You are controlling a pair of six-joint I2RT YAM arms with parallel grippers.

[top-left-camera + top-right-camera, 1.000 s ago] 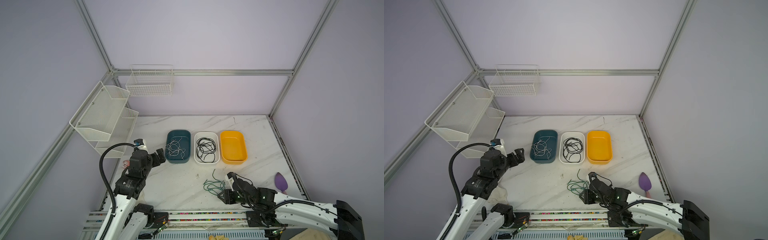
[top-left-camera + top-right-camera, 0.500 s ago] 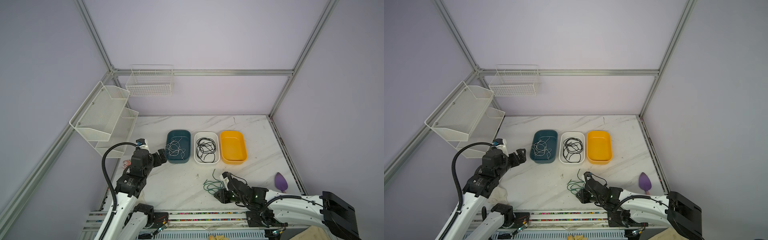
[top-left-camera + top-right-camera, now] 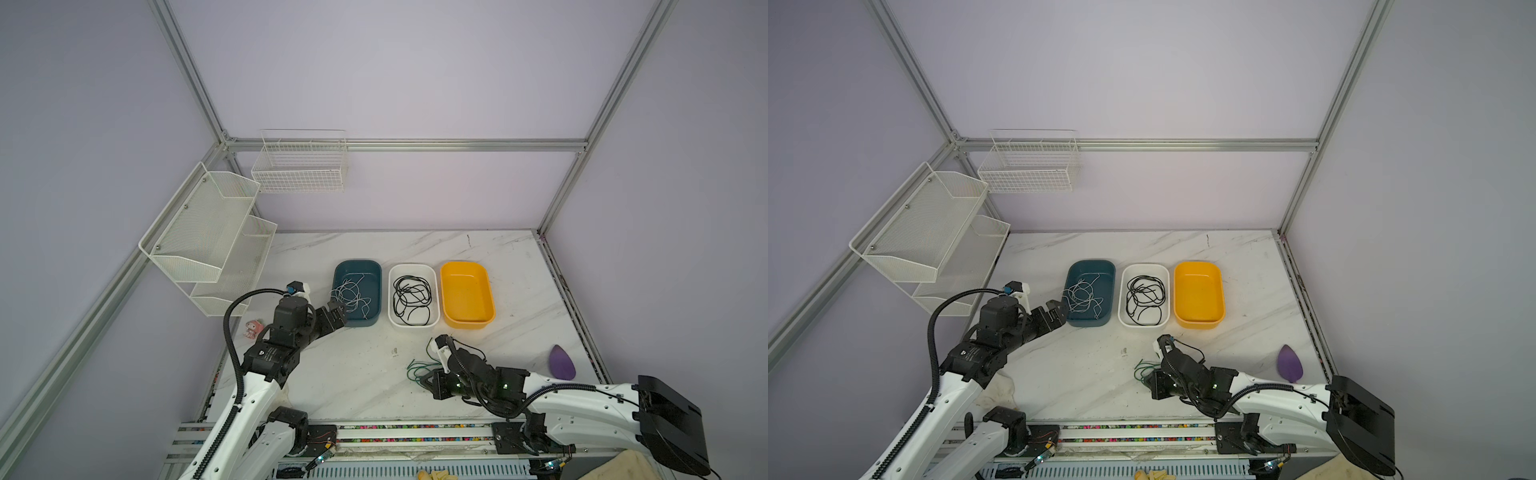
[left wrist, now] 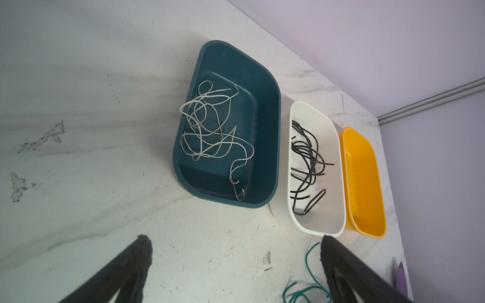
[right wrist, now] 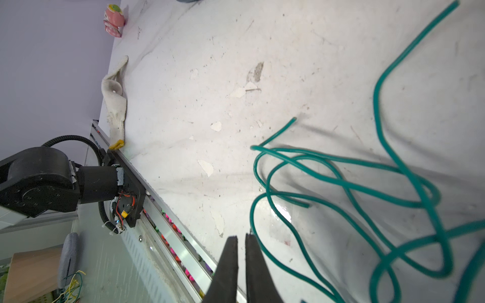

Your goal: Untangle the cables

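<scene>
Cables sorted in part. White wires (image 3: 352, 296) lie bunched in the teal tray (image 3: 357, 263). Black wires (image 3: 411, 300) are coiled in the white tray (image 3: 414, 266) beside it. The yellow tray (image 3: 466, 309) is bare. Green cable (image 5: 341, 178) lies loose on the marble table (image 3: 357, 374) near the front edge, in overlapping loops, apart from all three trays.

Just changed: right gripper (image 5: 242, 236) has pinched in from a wider stance. Its fingers now stand nearly together with a thin slit between them. The right wrist view shows nothing in the slit; a green strand runs just beside one finger, outside it. Judged: the close has missed or come early. No wire is captured, so the green bundle, presumably bound for the yellow tray, is no nearer to it. It likely needs reopening and a reset over a strand.

Against a second ago: the right arm has slid leftward along the front edge, closer to the green loops. The loops themselves look unmoved. Left gripper (image 4: 236, 249) has edged toward the teal tray, jaws spread wide as before, holding nothing, above the table. Trays and contents unchanged.
</scene>
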